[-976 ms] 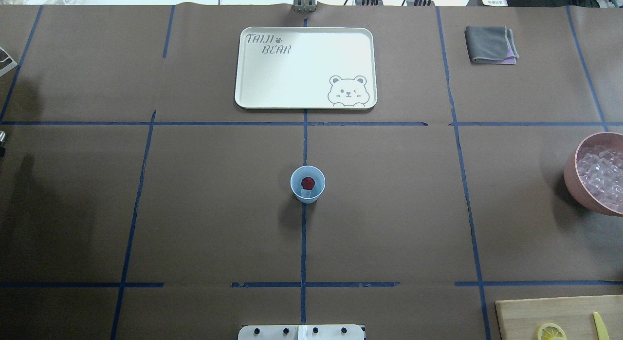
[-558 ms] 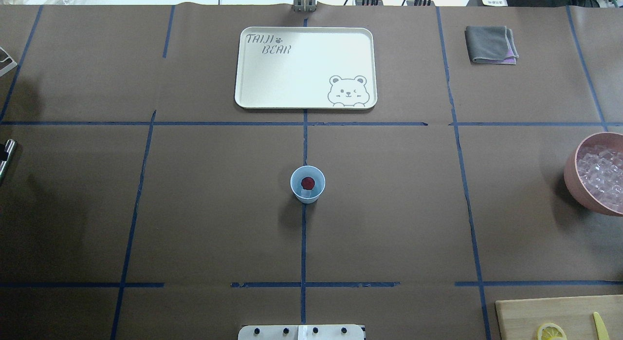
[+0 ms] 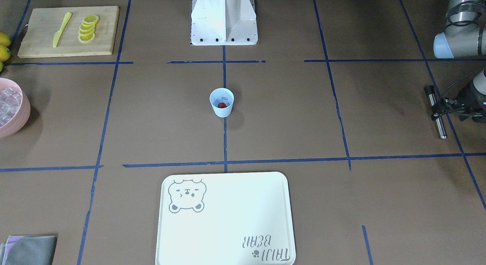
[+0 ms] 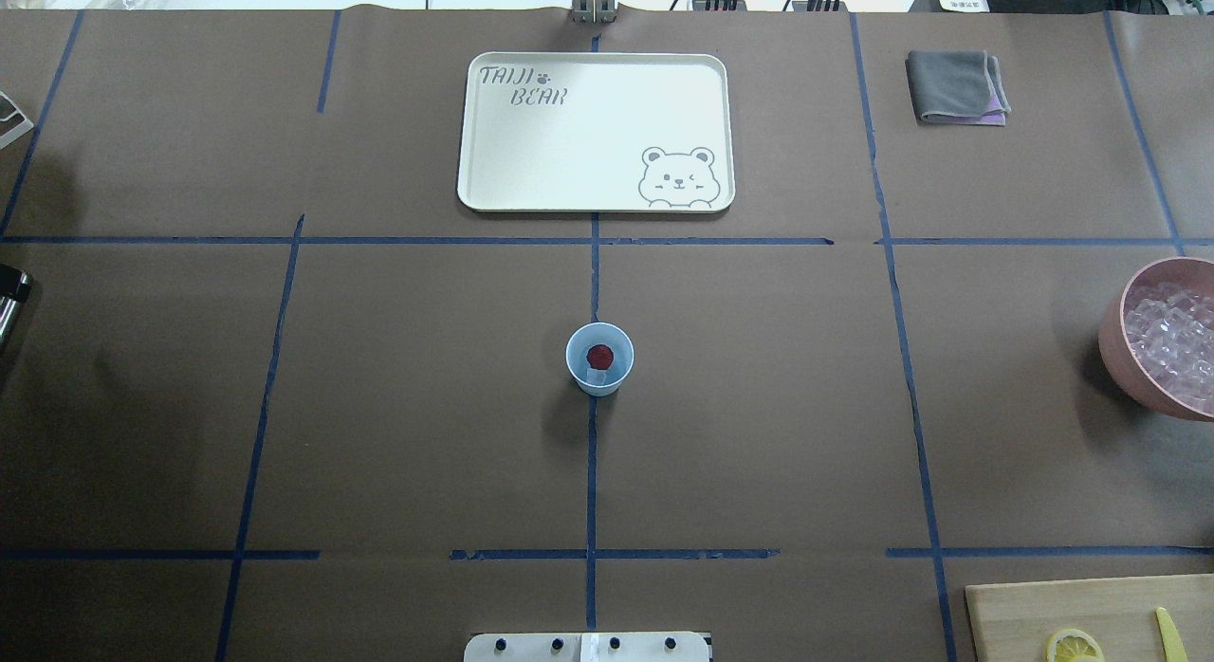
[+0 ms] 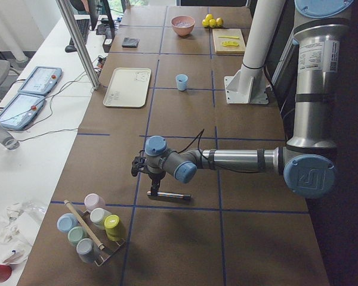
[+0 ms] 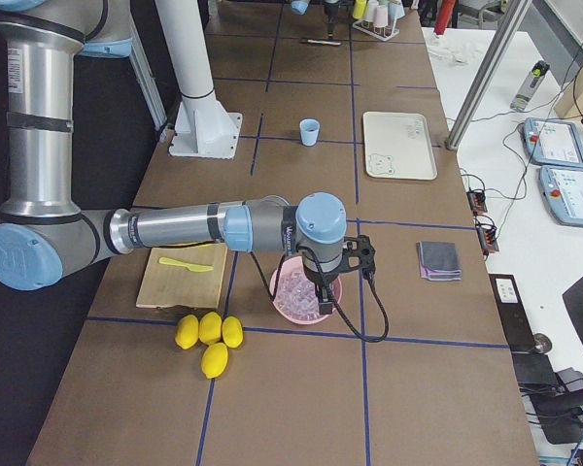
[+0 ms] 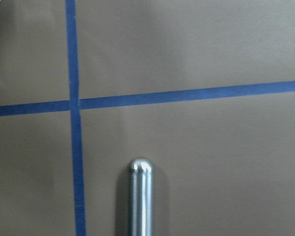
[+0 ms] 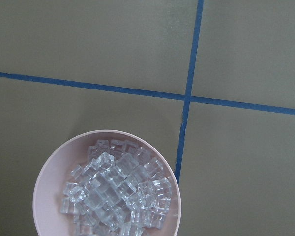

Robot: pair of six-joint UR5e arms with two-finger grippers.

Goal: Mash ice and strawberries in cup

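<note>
The right arm [image 6: 175, 225] reaches in from 9 o'clock, and the right gripper [image 6: 323, 305] hangs over the bowl [image 6: 278, 307] of ice [image 6: 296, 289]; how its jaws stand cannot be told. From the bowl, the board [image 6: 180, 286] lies at 9, lemons [image 6: 210, 328] at 8, cloth [image 6: 437, 259] at 3, cup [image 6: 310, 131] at 12, tray [image 6: 398, 146] at 1, and a rod [image 6: 321, 42] far off at 12.

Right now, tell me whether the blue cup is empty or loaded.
Loaded: the cup stands upright with a red strawberry and a clear ice cube inside.
</note>
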